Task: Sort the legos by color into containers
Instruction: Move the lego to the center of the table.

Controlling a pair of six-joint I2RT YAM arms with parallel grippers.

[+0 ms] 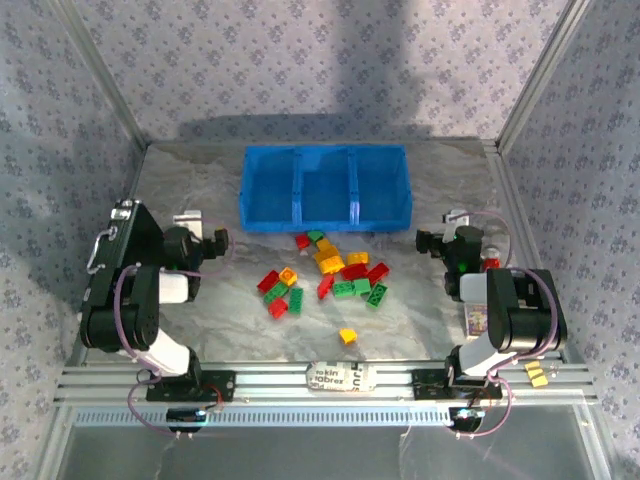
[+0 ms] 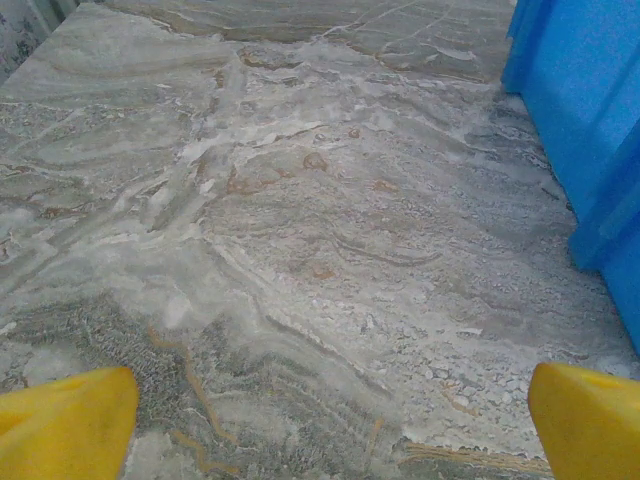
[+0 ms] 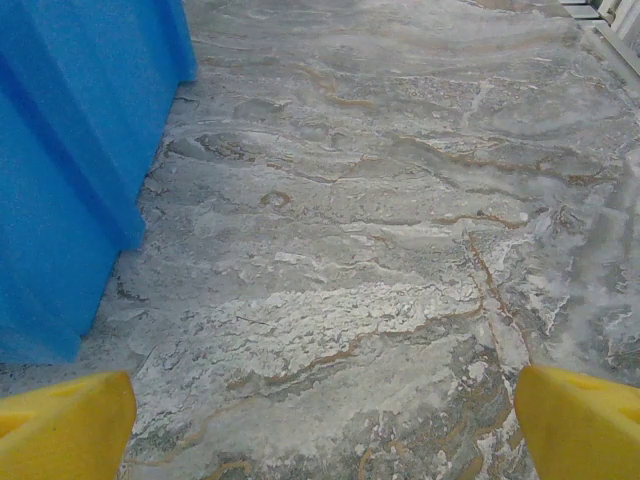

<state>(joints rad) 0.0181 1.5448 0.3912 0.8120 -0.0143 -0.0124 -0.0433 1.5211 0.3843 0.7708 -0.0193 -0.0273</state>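
Quick look from my end; both arms sit out wide with nothing in hand. The left claw (image 2: 330, 425) is spread as wide as it goes; its yellow fingertips (image 2: 65, 420) sit in the two bottom corners of the left wrist view, with bare tabletop (image 1: 240, 340) between them and no grip on anything. Same story for the right claw (image 3: 325, 420); jaws wide apart, yellow tips (image 3: 580, 425) low on either side, just marble-patterned surface in the gap.

From the top camera the left claw hangs near the tabletop's left edge and the right one near the right edge; both are roughly level with the near wall of the blue bin (image 1: 262, 215) and well apart from the bricks.

The blue bin sits at the far edge, about centred; its three compartments (image 1: 325, 190) run side by side from left to right. In the left wrist view its wall fills the right side; in the right wrist view it's on the left.

The legos (image 1: 330, 263) lie loose in the middle of the tabletop, just on the near side of the bin; red, green and yellow-orange all mixed up. A red one and a green one lie closest to the bin's near wall; a small bunch sits a bit toward the left edge; one lone yellow brick (image 1: 347, 336) lies apart, toward the near edge.
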